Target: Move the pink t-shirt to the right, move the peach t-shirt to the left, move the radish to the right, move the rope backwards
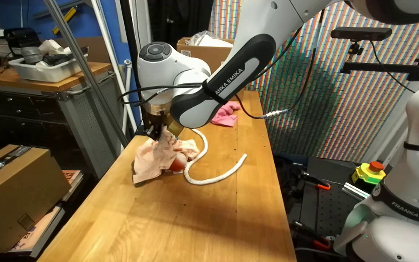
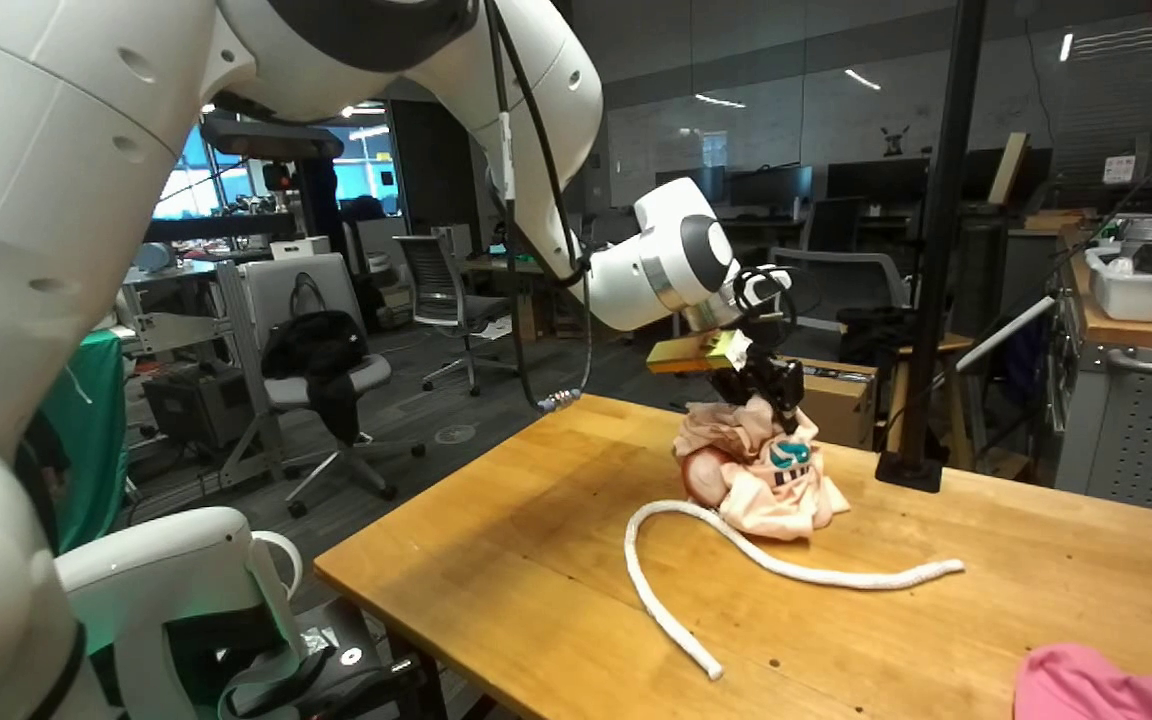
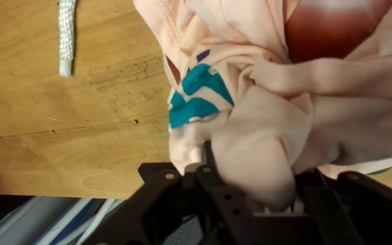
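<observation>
Wooden tabletop (image 1: 202, 225) stretched across the workspace, a black post (image 2: 941, 250) upright near the peach t-shirt (image 1: 149, 160), and all eyes are on that shirt: a rumpled heap, one part peaked upward, teal print (image 3: 196, 110) showing in the wrist view. Right at that peak is the gripper (image 3: 255, 170), the Franka arm (image 1: 231, 78) angled above the peach t-shirt, jaws to either side of a thick fold, though with so much fabric in the way I can't tell whether they are clamped on it. Tucked against the peach t-shirt sits the radish (image 2: 706, 478), red and white, cloth draped over its top, its round flank peeping out between the folds. Just beside the peach t-shirt, look, the white rope (image 2: 673, 507), lying in a loose S, both ends free of the cloth in an exterior view. And well apart from the peach t-shirt lies the pink t-shirt (image 1: 227, 115), crumpled, a stretch of rope between the two.
</observation>
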